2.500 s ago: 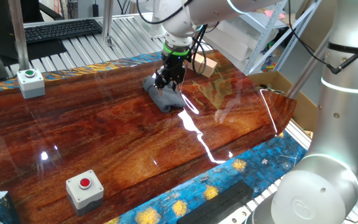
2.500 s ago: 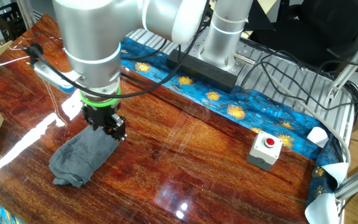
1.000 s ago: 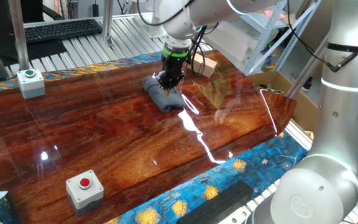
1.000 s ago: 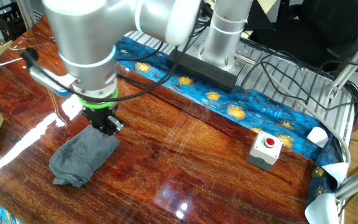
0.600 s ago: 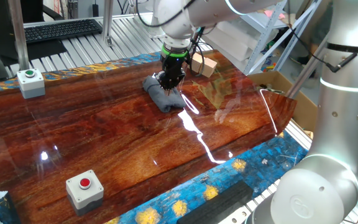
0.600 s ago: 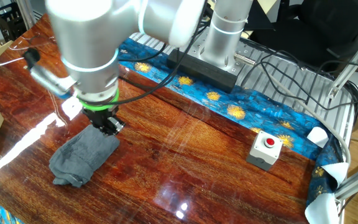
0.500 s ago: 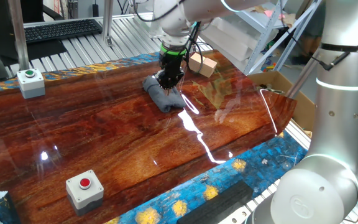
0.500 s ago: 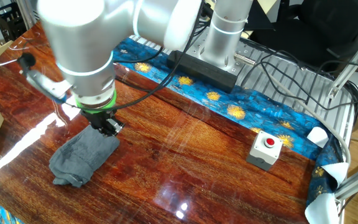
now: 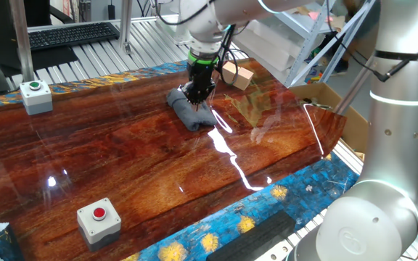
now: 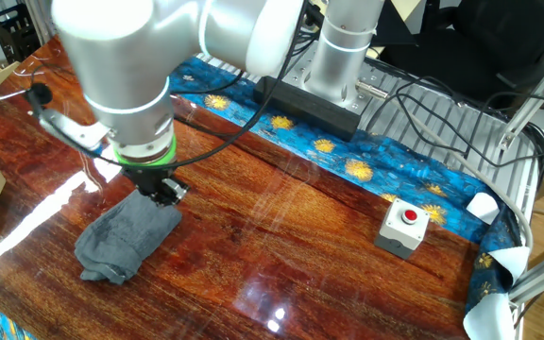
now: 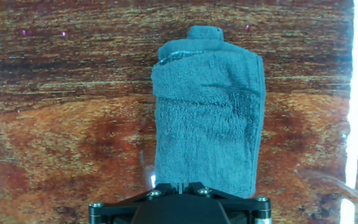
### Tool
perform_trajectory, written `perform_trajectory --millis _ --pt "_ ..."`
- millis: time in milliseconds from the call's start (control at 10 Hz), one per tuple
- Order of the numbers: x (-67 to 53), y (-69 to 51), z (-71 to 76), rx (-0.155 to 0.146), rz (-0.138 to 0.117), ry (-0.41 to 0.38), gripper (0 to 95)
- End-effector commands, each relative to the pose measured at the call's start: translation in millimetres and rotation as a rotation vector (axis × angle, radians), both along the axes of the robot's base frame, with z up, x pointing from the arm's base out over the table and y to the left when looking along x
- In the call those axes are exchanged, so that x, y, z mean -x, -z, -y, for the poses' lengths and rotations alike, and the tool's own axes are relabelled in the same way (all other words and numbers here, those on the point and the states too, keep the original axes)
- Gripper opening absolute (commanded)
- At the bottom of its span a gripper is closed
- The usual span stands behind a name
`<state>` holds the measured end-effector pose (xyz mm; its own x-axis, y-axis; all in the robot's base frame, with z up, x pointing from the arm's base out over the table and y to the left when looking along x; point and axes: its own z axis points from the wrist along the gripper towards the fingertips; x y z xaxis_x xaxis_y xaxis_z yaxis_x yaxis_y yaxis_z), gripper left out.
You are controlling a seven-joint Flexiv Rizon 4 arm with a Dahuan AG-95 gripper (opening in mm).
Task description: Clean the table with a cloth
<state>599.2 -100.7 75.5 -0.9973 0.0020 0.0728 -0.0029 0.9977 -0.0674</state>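
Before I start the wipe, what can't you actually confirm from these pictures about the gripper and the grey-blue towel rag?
- Fingertips: in the hand view the black gripper housing at the bottom edge cuts them off.
- Jaw state: in both fixed views the black two-finger gripper is too small to judge.
- Contact with the folded grey-blue terry cloth: its near end runs under the housing.
- Dirt on the glossy reddish-brown table: glare streaks mask it.

Folded grey-blue cloth (image 11: 207, 118) is lying flat on the glossy wood-grain table (image 11: 61, 124), long axis running away from the camera. Black gripper base (image 11: 179, 205) is showing at bottom edge; fingers hidden.
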Motion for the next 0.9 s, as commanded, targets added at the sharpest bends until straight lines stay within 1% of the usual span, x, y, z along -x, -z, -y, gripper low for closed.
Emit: perform_trajectory --millis 100,200,300,500,600,700,900 --pt "-3.7 2.4 1.4 0.027 -0.005 0.021 57.0" --pt "-8.8 5.5 3.3 0.028 0.001 0.032 57.0" --pt "-13.4 7.7 5.4 0.027 0.003 0.038 76.0" --pt "-20.6 14.2 8.8 0.014 0.009 0.05 76.0" --pt "-23.2 18.4 10.0 -0.002 0.017 0.067 76.0" --pt "-24.2 20.0 10.5 -0.024 0.02 0.087 95.0" --pt "-28.5 23.4 12.2 -0.028 0.028 0.087 95.0"
